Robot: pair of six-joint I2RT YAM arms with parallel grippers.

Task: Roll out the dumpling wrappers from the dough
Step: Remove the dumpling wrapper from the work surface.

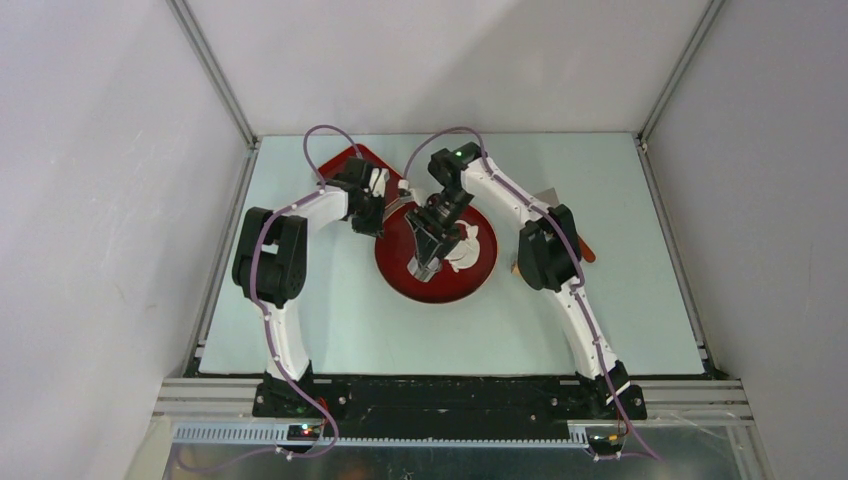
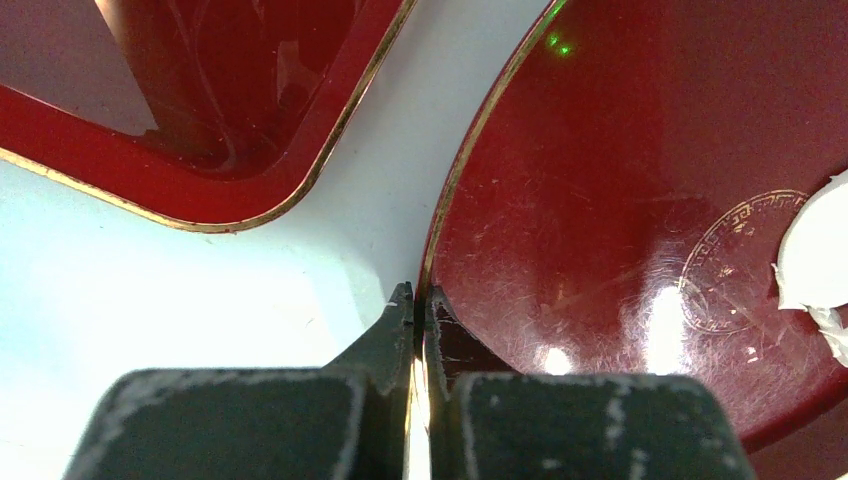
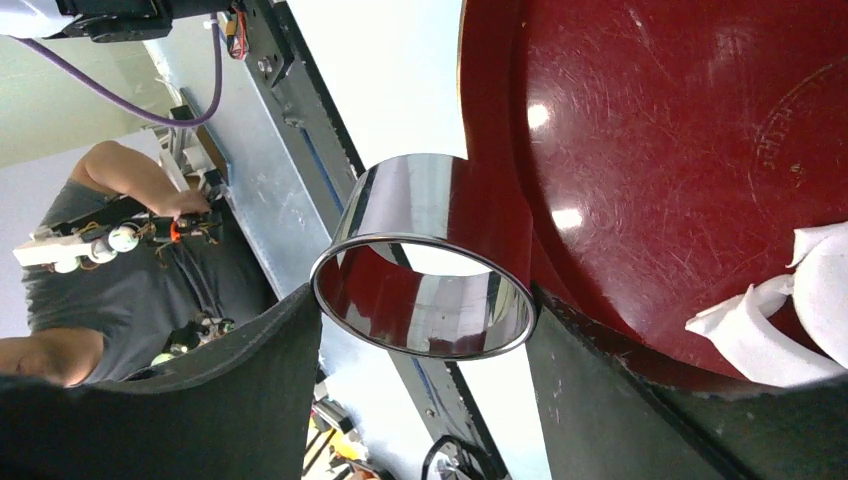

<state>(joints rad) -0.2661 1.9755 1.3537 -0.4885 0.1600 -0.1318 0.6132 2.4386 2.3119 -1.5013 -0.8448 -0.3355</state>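
A round red plate (image 1: pixel 400 262) lies mid-table with a ragged white dough sheet (image 1: pixel 470 248) on its right half. No dumpling wrappers with a neat round edge show in any view. My left gripper (image 2: pixel 418 295) is shut on the plate's (image 2: pixel 620 200) gold-edged left rim, which runs between its fingers. My right gripper (image 3: pixel 424 300) is shut on a shiny metal ring cutter (image 3: pixel 420 200), held tilted over the plate's (image 3: pixel 650 150) near-left part, beside the dough (image 3: pixel 790 320) and apart from it. In the top view the right gripper (image 1: pixel 424 268) is over the plate.
A square red tray (image 1: pixel 350 162) with a gold rim lies at the back left, close to the plate; the left wrist view shows it (image 2: pixel 200 120) too. An orange-brown tool (image 1: pixel 588 250) and a grey item (image 1: pixel 548 195) lie behind the right arm. White walls enclose the table.
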